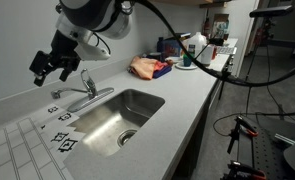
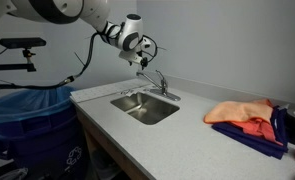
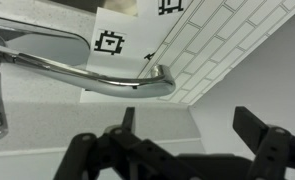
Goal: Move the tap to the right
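Note:
The chrome tap (image 1: 80,97) stands at the back rim of the steel sink (image 1: 137,105), with its curved handle upright. It also shows in the other exterior view (image 2: 159,86), behind the sink (image 2: 145,108). My gripper (image 1: 49,66) hovers above and beside the tap, close to the wall, and is also seen in the other exterior view (image 2: 142,56). In the wrist view the tap's shiny bar (image 3: 97,78) runs across the frame above my two black fingers (image 3: 187,125). The fingers are spread wide with nothing between them and do not touch the tap.
An orange cloth (image 1: 149,67) on a blue one lies on the counter past the sink (image 2: 242,115). Bottles (image 1: 192,48) stand at the far end. Printed markers (image 1: 62,140) and white tile (image 1: 17,150) lie beside the sink. A blue bin (image 2: 32,125) stands by the counter.

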